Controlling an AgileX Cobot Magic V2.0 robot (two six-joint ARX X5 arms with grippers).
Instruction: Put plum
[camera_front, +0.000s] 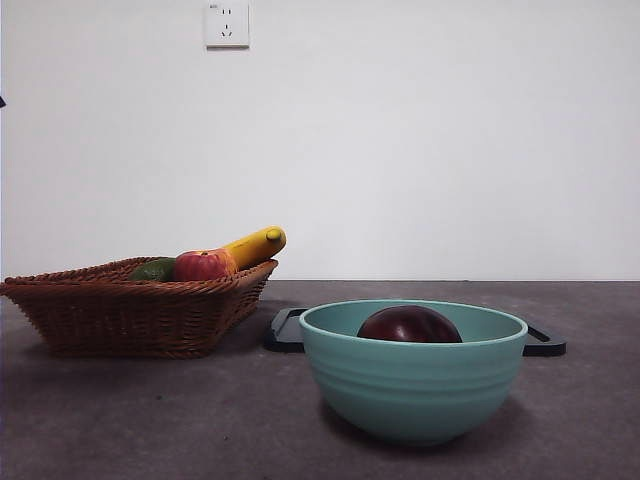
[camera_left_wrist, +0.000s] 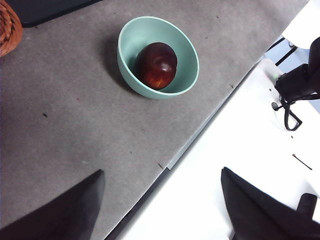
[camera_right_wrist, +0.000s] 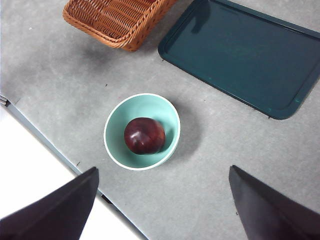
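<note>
The dark maroon plum (camera_front: 409, 325) lies inside a pale teal bowl (camera_front: 413, 385) at the front of the grey table; it also shows as the plum (camera_left_wrist: 156, 65) in the bowl (camera_left_wrist: 129, 40) and as the plum (camera_right_wrist: 144, 135) in the bowl (camera_right_wrist: 150, 106). My left gripper (camera_left_wrist: 160, 210) hangs high above the table's edge, open and holding nothing, well away from the bowl. High over the table, my right gripper (camera_right_wrist: 162, 205) is open too, and nothing is between its fingers. Neither arm shows in the front view.
A wicker basket (camera_front: 130, 310) at the left holds a red-yellow apple (camera_front: 203, 265), a dark green fruit (camera_front: 153, 269) and a yellow banana (camera_front: 257, 245). A dark green tray (camera_right_wrist: 240, 55) lies flat behind the bowl. A white surface (camera_left_wrist: 240, 165) borders the grey mat.
</note>
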